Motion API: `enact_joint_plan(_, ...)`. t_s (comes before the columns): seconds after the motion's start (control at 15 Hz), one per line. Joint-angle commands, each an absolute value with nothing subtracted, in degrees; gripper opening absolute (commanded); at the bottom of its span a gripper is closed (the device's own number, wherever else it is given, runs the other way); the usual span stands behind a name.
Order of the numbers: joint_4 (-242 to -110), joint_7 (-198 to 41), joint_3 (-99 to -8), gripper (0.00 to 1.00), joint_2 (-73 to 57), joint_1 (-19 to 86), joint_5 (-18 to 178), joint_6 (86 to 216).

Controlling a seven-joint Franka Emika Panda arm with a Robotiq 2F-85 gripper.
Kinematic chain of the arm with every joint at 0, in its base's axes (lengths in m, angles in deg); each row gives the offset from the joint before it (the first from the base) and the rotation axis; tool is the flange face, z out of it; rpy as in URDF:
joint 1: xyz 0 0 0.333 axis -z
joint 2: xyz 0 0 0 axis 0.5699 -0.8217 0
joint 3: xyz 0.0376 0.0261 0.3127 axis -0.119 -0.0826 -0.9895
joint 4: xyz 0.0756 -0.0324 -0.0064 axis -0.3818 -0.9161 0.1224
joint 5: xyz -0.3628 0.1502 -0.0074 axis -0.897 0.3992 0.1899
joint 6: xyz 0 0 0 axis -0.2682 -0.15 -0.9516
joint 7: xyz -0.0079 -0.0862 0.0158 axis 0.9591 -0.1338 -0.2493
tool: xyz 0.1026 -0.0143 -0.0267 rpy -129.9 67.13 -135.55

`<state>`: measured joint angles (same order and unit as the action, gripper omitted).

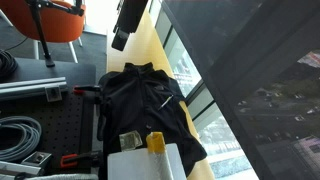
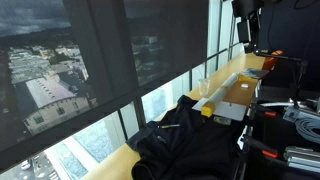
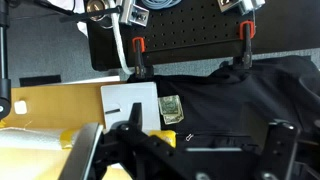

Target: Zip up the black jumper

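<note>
The black jumper [image 1: 145,100] lies spread on a yellow-topped table by the window, and it shows in both exterior views [image 2: 190,140]. A silver zipper pull [image 3: 188,136] sits at the left end of a zip line in the wrist view. It also glints on the jumper in an exterior view [image 1: 165,100]. My gripper [image 1: 122,30] hangs high above the jumper, well clear of it, as an exterior view [image 2: 245,25] also shows. In the wrist view its two fingers [image 3: 187,155] are spread wide with nothing between them, looking down on the zipper.
A banknote [image 3: 171,108] lies on the jumper beside a white box [image 3: 130,105] and a yellow object [image 3: 80,135]. Two red clamps [image 3: 139,47] hold a black perforated board beside the jumper. An orange chair [image 1: 55,20] and coiled cables [image 1: 20,130] lie beyond.
</note>
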<state>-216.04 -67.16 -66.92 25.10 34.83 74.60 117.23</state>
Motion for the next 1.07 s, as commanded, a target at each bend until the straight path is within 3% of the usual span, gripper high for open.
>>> enact_joint_plan(0.0,-215.90,-66.93,-65.97,1.00,25.03,33.78,74.37,117.11)
enact_joint_plan(1.0,-216.07,-66.20,-65.90,1.00,23.30,33.80,74.35,120.58)
